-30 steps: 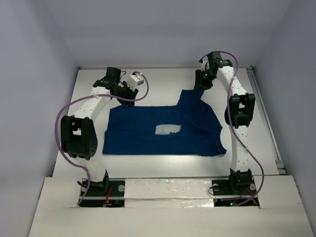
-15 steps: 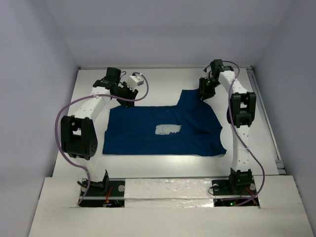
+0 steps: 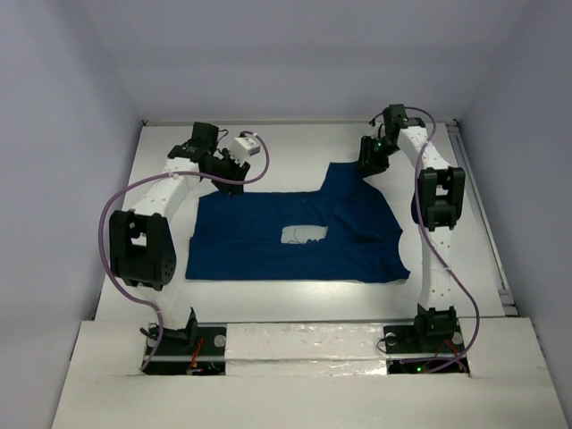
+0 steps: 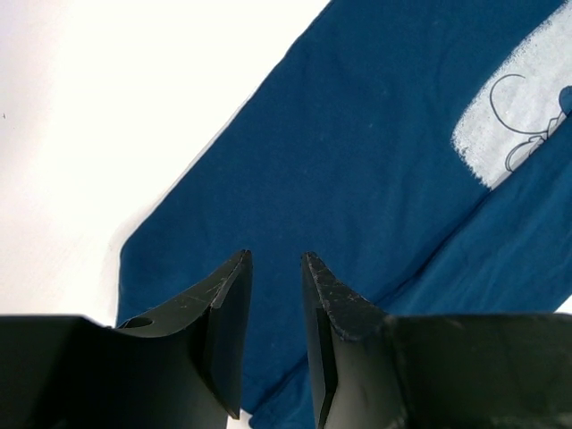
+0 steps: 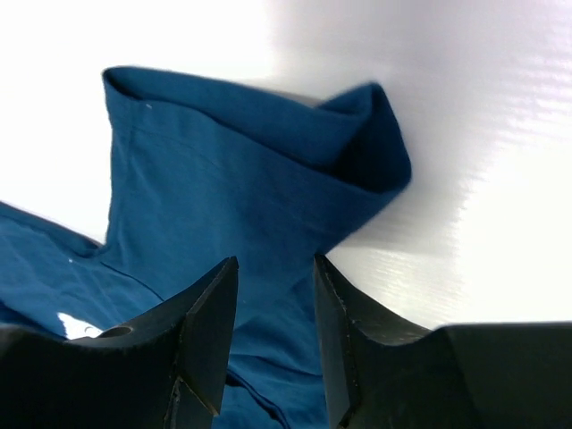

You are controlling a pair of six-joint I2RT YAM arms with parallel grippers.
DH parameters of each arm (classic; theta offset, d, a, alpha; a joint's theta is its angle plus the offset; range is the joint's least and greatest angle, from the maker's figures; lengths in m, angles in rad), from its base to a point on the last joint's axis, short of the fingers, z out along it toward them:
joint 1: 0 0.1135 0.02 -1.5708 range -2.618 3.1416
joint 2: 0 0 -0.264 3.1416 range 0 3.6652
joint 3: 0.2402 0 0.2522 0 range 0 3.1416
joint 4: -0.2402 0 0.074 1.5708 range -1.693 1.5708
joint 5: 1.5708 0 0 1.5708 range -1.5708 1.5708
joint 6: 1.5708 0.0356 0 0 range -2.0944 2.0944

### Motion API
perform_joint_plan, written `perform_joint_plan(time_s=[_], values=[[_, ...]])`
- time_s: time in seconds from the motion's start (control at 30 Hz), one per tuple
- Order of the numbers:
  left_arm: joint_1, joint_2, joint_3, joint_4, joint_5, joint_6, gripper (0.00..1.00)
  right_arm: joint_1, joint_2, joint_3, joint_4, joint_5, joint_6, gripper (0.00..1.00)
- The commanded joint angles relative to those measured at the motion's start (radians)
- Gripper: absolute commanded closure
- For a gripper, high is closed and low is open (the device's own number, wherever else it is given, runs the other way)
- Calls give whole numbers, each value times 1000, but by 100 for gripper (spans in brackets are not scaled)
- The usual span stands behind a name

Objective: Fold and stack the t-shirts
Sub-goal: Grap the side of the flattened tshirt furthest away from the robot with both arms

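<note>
T-shirt is lying spread mid-worktop, dark blue, partly folded, with the pale print facing up. One sleeve is sticking out toward the far edge, its end curling over. Left gripper is hovering over the shirt's far-left corner, fingers narrowly apart and gripping nothing. Right gripper is hanging above the sleeve, fingers parted somewhat wider, nothing clamped between them.

I work on my white table, boxed in by pale grey walls, a metal rail along its right edge, a white board across its front.
</note>
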Motion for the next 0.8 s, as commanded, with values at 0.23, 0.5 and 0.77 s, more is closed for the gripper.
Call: perform_joint_plan(time_s=[0.23,0.5,0.77], values=[[1,-54,-25,-10,25,14,75,1,63,84,-1,-46,9,65],[1,-55,-11,-21,30,12,76,1,64,104,2,-43,5,99],[1,-51,-152,106,-74,0,77,1,-77,-9,117,3,-33,100]])
